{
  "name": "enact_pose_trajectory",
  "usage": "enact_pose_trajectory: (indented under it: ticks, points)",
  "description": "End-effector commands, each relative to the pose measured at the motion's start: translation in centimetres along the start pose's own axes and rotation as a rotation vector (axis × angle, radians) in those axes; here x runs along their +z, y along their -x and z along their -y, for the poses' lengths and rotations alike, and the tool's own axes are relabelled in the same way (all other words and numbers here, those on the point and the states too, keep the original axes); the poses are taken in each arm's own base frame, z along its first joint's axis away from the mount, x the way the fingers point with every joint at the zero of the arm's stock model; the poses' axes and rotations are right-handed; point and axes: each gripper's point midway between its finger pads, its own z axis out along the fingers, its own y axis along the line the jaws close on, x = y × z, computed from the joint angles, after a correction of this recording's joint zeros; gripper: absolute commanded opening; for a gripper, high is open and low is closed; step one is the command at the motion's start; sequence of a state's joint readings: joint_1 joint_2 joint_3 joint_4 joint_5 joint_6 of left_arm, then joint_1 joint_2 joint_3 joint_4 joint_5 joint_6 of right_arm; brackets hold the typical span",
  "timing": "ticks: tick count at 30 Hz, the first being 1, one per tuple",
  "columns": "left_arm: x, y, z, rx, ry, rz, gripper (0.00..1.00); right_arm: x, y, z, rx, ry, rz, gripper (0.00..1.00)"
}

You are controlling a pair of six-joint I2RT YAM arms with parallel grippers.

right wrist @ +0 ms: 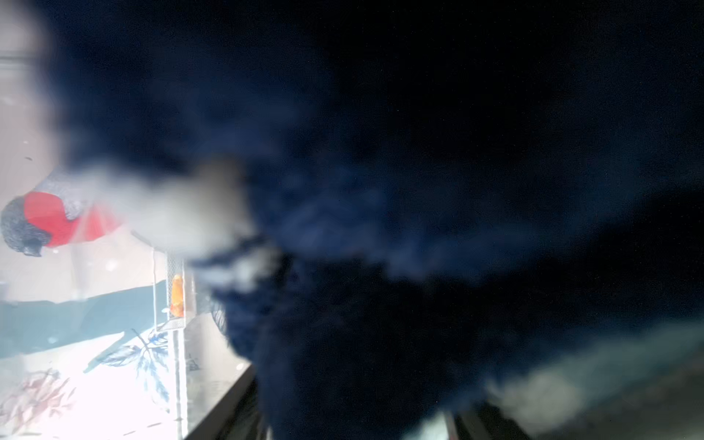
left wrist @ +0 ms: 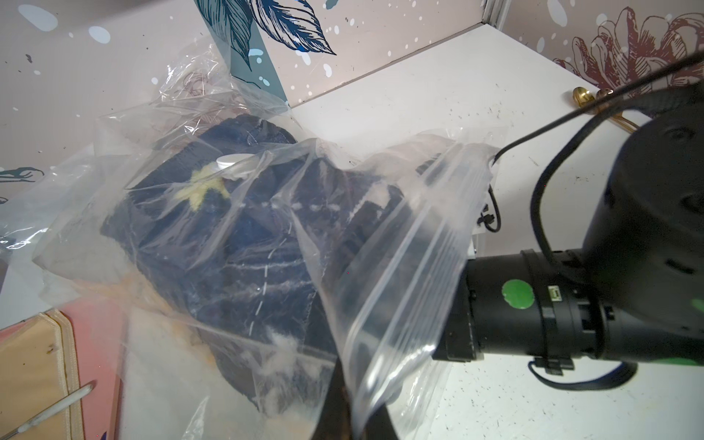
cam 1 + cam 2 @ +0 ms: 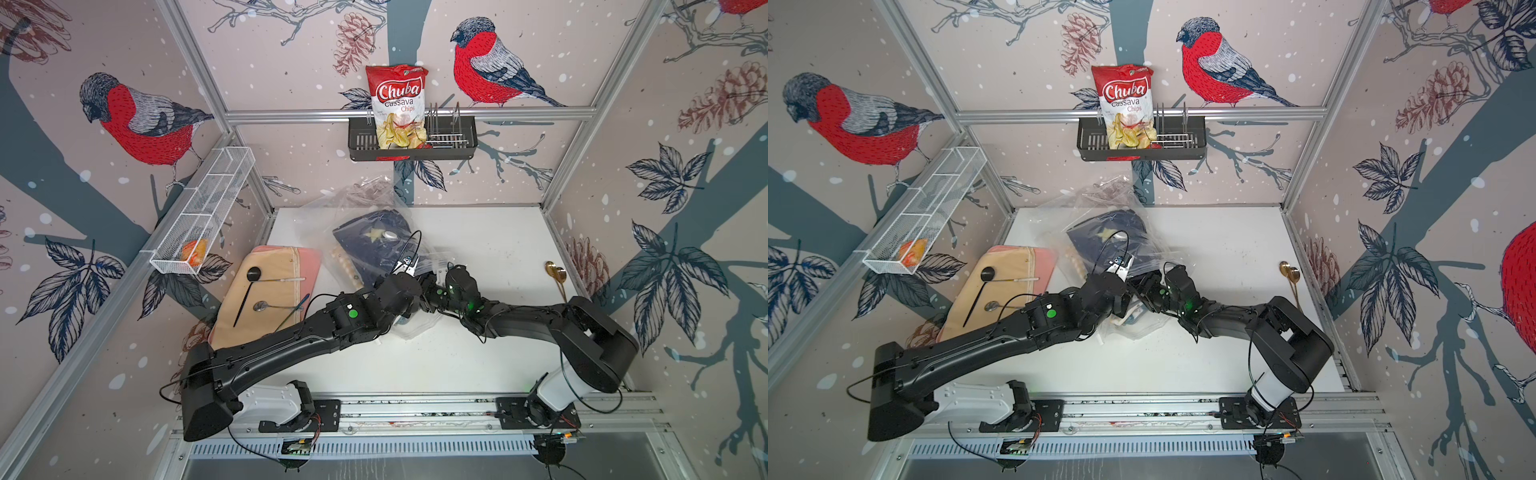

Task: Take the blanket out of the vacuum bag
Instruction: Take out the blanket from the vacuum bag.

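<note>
The vacuum bag (image 3: 360, 198), clear and crinkly, lies at the back middle of the white table, with its white valve cap (image 2: 231, 161) on top. Inside it shows the blanket (image 3: 374, 253), dark navy with a pale star. My left gripper (image 2: 348, 415) is shut on the bag's zip-seal edge (image 2: 411, 266) and holds the mouth up. My right arm reaches into that mouth from the right. Its gripper (image 1: 354, 419) is buried in the blanket (image 1: 419, 190), the fingers standing apart with fabric across them. In both top views the two wrists meet at the bag's near end (image 3: 1133, 282).
A beige and pink mat (image 3: 270, 291) at the left carries a black ladle (image 3: 253, 274) and a metal spoon (image 3: 261, 306). Gold spoons (image 3: 556, 272) lie near the right wall. A white mesh shelf (image 3: 203, 212) and a black basket (image 3: 457, 141) with a chips bag (image 3: 398, 104) hang on the walls.
</note>
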State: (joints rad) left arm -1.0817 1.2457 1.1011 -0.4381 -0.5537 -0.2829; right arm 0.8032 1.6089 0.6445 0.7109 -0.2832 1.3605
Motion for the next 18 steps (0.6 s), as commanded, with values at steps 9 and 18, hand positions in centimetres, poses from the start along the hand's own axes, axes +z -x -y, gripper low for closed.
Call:
enact_pose_trajectory:
  ticks: [9, 18]
  points:
    - [-0.4, -0.7, -0.5, -0.011, 0.002, -0.004, 0.01, -2.3, -0.1, -2.3, -0.048, 0.020, 0.037, 0.70]
    - [-0.9, -0.1, -0.8, -0.019, 0.002, 0.022, 0.01, -3.4, 1.4, -3.2, -0.055, -0.001, 0.077, 0.70]
